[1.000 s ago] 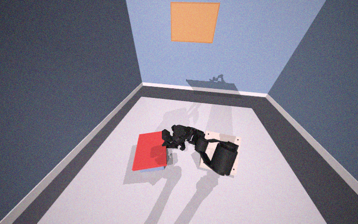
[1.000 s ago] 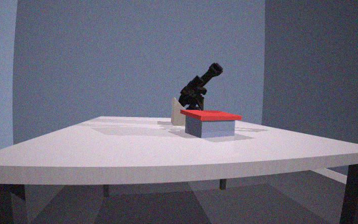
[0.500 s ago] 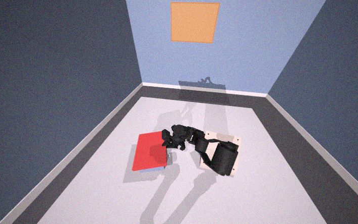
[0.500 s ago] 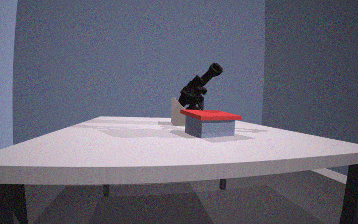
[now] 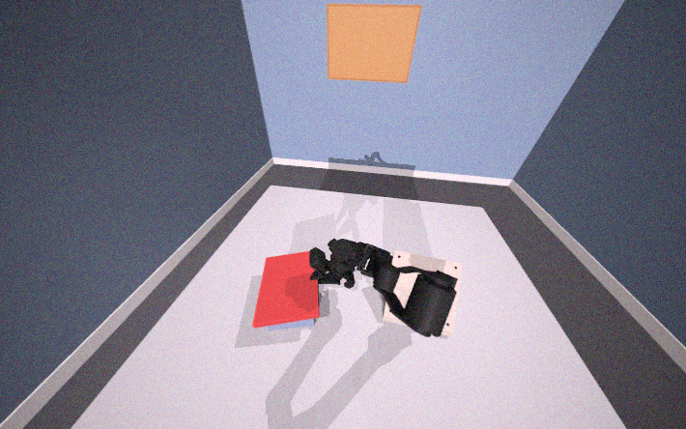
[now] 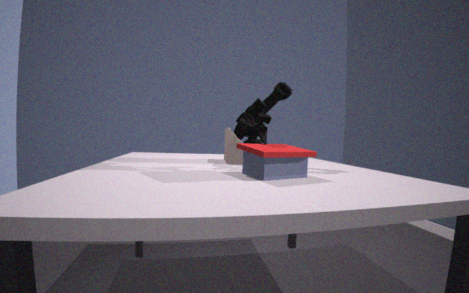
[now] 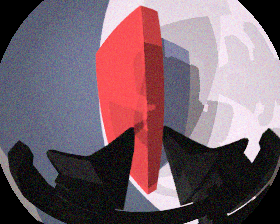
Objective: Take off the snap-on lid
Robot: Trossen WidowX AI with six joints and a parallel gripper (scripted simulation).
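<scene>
Wrist: tool (image 7: 148, 152) astride lid (image 7: 127, 90) edge.

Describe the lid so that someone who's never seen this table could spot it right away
Find the white table and the black arm at its far side. Right in front of the arm sits a grey-blue storage box; the lid is the flat red slab capping it, overhanging its walls, one edge gripped by the pincer. It is the only red thing there.

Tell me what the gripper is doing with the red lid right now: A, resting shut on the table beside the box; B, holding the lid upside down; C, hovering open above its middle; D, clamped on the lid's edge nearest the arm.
D: the gripper is shut on the near edge of the red lid, which the wrist view shows between its fingers.
</scene>
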